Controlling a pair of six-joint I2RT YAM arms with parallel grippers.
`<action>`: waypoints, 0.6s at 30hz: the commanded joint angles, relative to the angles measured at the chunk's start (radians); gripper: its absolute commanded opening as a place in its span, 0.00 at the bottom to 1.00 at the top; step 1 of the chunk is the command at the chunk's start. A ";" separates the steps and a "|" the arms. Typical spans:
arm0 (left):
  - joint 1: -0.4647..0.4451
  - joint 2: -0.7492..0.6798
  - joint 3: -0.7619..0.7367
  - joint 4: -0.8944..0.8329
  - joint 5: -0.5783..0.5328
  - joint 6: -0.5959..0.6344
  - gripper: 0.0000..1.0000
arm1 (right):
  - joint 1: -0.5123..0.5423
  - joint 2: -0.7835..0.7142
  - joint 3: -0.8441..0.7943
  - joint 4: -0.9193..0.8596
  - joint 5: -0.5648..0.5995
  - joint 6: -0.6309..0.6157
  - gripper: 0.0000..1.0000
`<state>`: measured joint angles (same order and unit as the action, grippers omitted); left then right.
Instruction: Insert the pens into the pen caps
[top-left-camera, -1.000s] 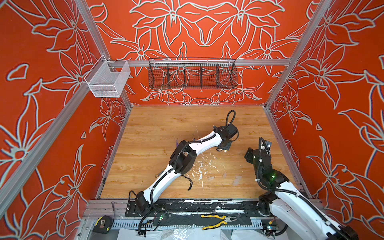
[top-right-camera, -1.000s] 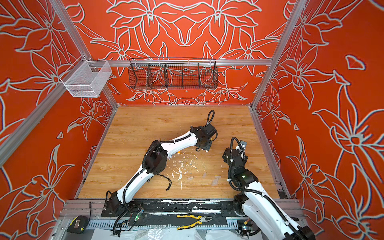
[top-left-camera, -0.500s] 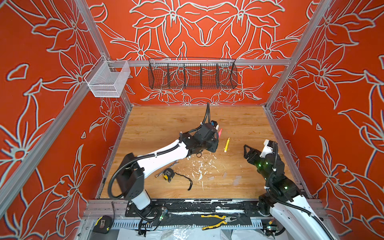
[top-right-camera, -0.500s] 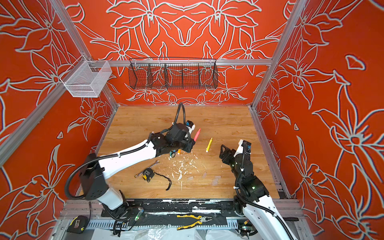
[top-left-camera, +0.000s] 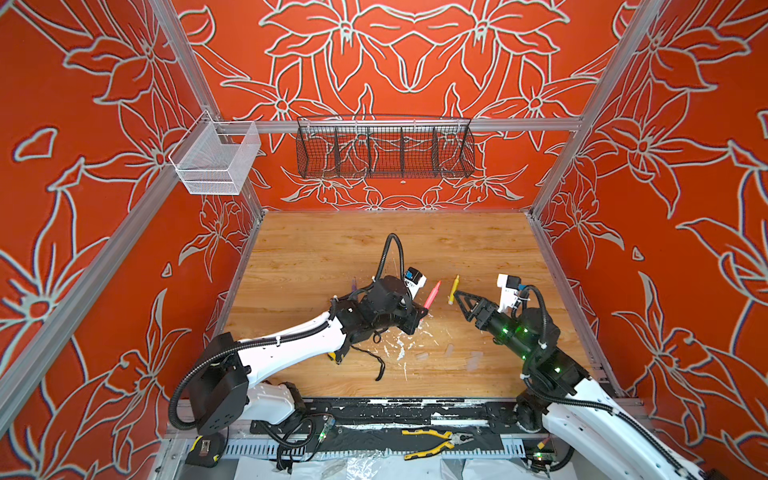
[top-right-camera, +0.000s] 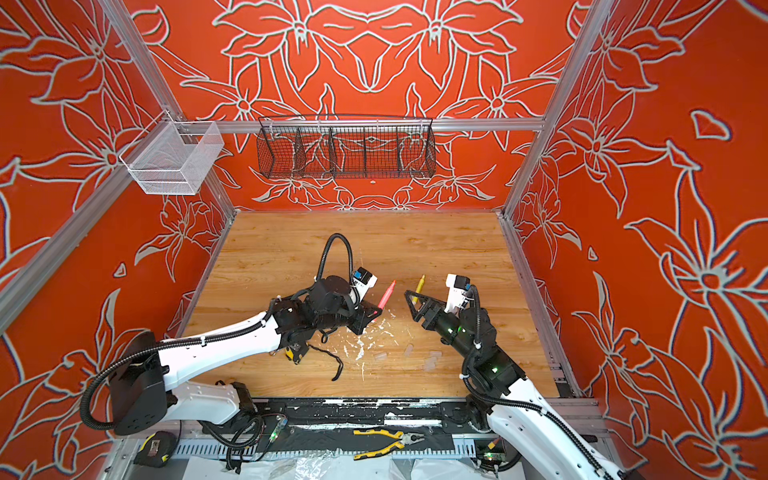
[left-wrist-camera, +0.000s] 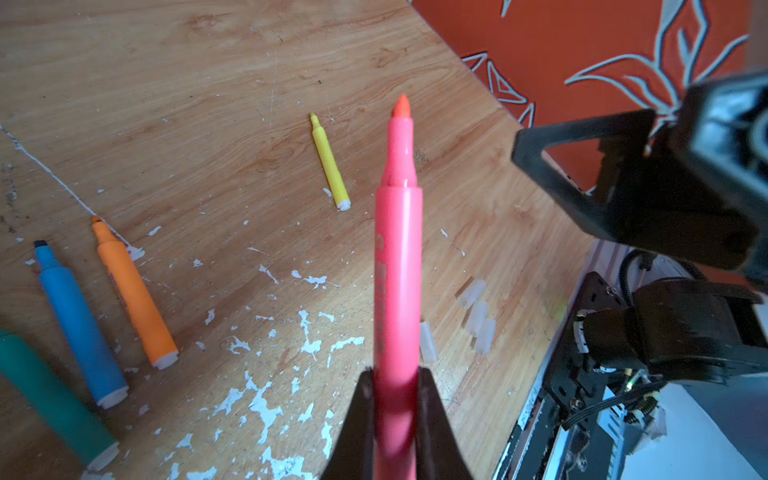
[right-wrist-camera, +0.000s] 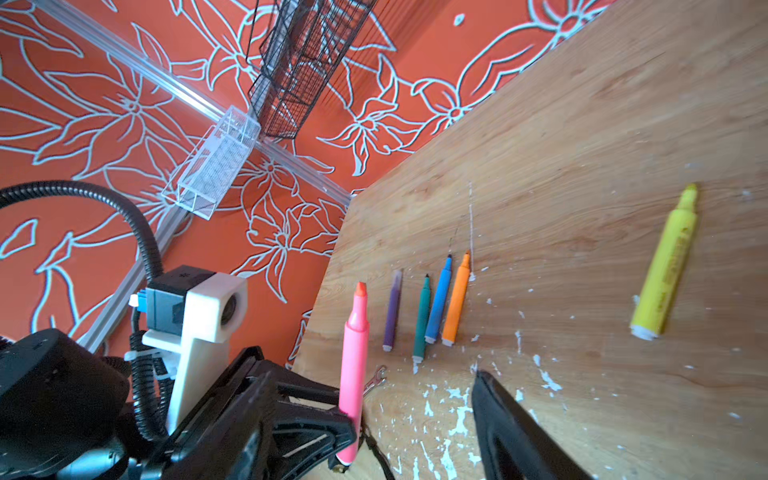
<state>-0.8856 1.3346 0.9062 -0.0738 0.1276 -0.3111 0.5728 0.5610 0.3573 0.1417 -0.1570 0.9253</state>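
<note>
Four uncapped pens lie flat in a close row on the wooden tabletop (top-left-camera: 332, 249) at the left, tips all pointing the same way. They are a thin purple felt-tip pen (right-wrist-camera: 392, 309), a teal green pen (right-wrist-camera: 422, 318), a blue pen (right-wrist-camera: 438, 305) and an orange pen (right-wrist-camera: 456, 305), each with a white end plug. They sit clear of the middle of the table, likely parked as a queue. In both top views the left arm hides most of them. A small silver wrench (right-wrist-camera: 376, 378) lies near the plug ends of the row and plays no part in the job.

Next comes the left gripper (left-wrist-camera: 397, 374), its black jaws clamped narrow on the rear end of a pink felt-tip pen (left-wrist-camera: 398, 257). The pen is held by its tail, raised off the wood and tilted tip-up toward the other arm. That leaves its nib and front barrel free, which I judge is to give a cap room to slide on.

Further right, a yellow felt-tip pen (top-left-camera: 454, 289) lies alone on the wood, near the right gripper (top-left-camera: 461, 301). That tool's jaws stand wide with nothing between them, so it appears free to fetch a cap. Several small clear plastic pen caps (left-wrist-camera: 478, 316) lie flat nearer the front edge, between the two arms. None is on a pen yet.
</note>
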 joint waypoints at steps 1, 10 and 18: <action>-0.009 -0.040 -0.026 0.070 0.022 0.002 0.00 | 0.065 0.056 0.012 0.095 0.012 0.021 0.76; -0.023 -0.051 -0.045 0.072 0.059 0.023 0.00 | 0.132 0.224 0.040 0.219 0.020 0.024 0.64; -0.033 -0.048 -0.057 0.071 0.076 0.038 0.00 | 0.145 0.271 0.061 0.219 0.048 0.017 0.46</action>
<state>-0.9104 1.2987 0.8539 -0.0250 0.1837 -0.2947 0.7097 0.8326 0.3859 0.3256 -0.1379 0.9306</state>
